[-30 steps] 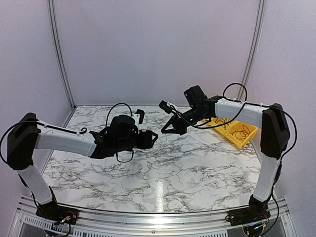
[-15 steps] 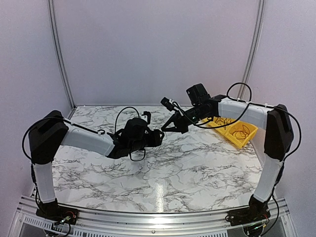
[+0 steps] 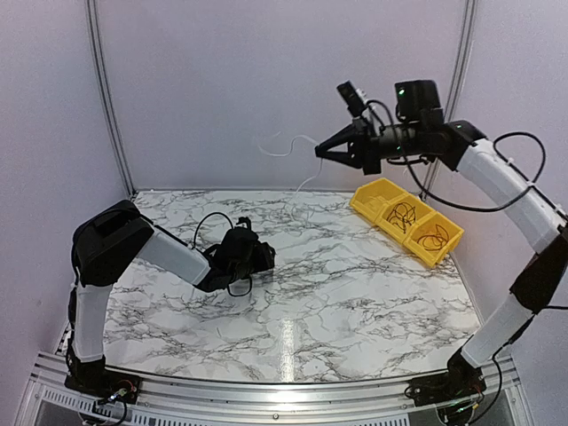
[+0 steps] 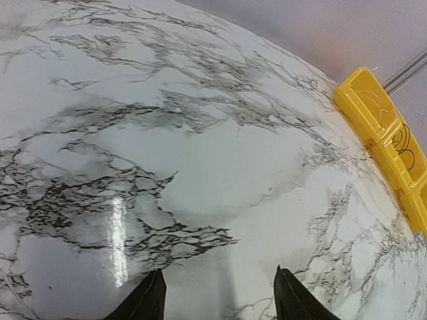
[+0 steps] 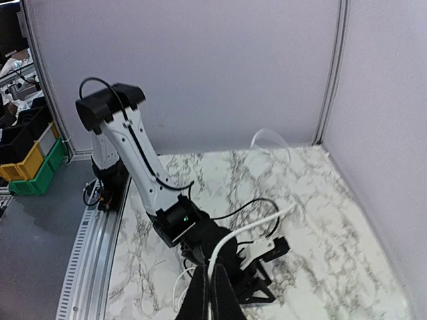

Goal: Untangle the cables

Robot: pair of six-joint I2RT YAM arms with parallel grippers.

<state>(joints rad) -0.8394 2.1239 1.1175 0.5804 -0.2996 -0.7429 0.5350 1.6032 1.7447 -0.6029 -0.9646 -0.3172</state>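
My right gripper (image 3: 321, 152) is raised high above the back of the table and is shut on a thin white cable (image 3: 311, 177) that trails left and down in a loose curve. In the right wrist view the white cable (image 5: 250, 230) runs up from between the shut fingers (image 5: 200, 297). My left gripper (image 3: 264, 257) lies low on the marble table; in its wrist view it (image 4: 217, 303) is open and empty. A black cable coil lies in the yellow bins. A red wire shows in the nearest bin.
A row of yellow bins (image 3: 368, 197) stands at the back right, also in the left wrist view (image 4: 373, 123). A red coil (image 3: 435, 236) lies in the nearest bin. Grey walls enclose the marble table (image 3: 355, 293).
My right arm has swung up from above the table to high above the back edge, lifting the white cable. My left gripper has drawn back left and sunk to the table.
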